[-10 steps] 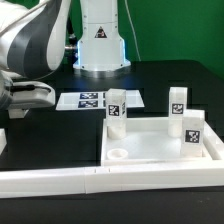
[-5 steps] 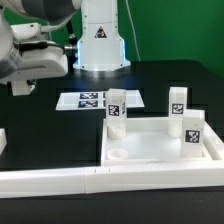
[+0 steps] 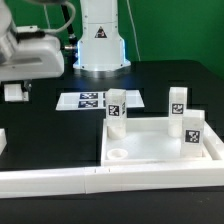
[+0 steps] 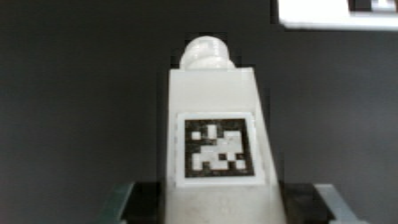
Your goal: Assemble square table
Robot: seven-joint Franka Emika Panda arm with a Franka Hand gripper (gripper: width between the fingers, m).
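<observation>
The white square table top (image 3: 150, 143) lies at the exterior view's right, with an open round socket (image 3: 118, 154) at its near left corner. Three tagged white leg posts stand upright on it: one at the far left (image 3: 115, 108), one at the far right (image 3: 177, 104), one at the near right (image 3: 192, 131). My gripper (image 3: 15, 96) is at the exterior view's left, above the black table. It is shut on a fourth leg post (image 3: 14, 92). In the wrist view that leg (image 4: 217, 120) lies between my gripper's (image 4: 222, 205) fingers (image 4: 135, 203), tag facing the camera.
The marker board (image 3: 85, 100) lies behind the table top and shows at a corner of the wrist view (image 4: 338, 9). The long white L-shaped rail (image 3: 100, 181) runs along the front. A small white part (image 3: 2, 140) sits at the left edge. The robot base (image 3: 100, 40) stands behind.
The arm has risen and the hand has turned. The held leg now hangs below the hand, higher above the table than before. Table top and standing legs have not moved.
</observation>
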